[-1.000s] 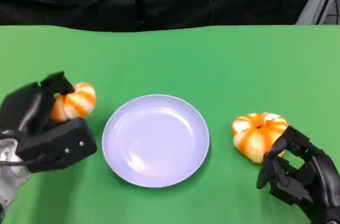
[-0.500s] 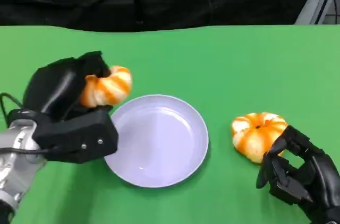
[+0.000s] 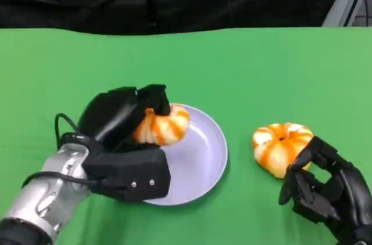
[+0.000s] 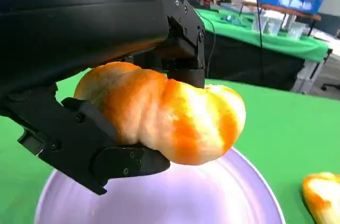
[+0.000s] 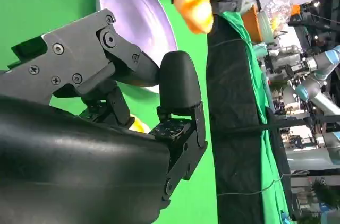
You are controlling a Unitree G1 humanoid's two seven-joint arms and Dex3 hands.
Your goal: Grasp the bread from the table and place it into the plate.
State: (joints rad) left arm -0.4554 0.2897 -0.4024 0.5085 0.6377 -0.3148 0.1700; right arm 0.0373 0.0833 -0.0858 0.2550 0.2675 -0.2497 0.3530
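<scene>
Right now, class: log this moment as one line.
left hand: holds bread roll over plate | right hand: empty, beside second roll

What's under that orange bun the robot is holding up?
The lilac plate lies under the bread, which the left hand holds above its left part. The left wrist view shows bare plate below the bread. The hand covers the plate's left edge.

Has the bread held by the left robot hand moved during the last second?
Yes. The bread in the left robot hand moved rightward, from beside the plate to above its left part.
</scene>
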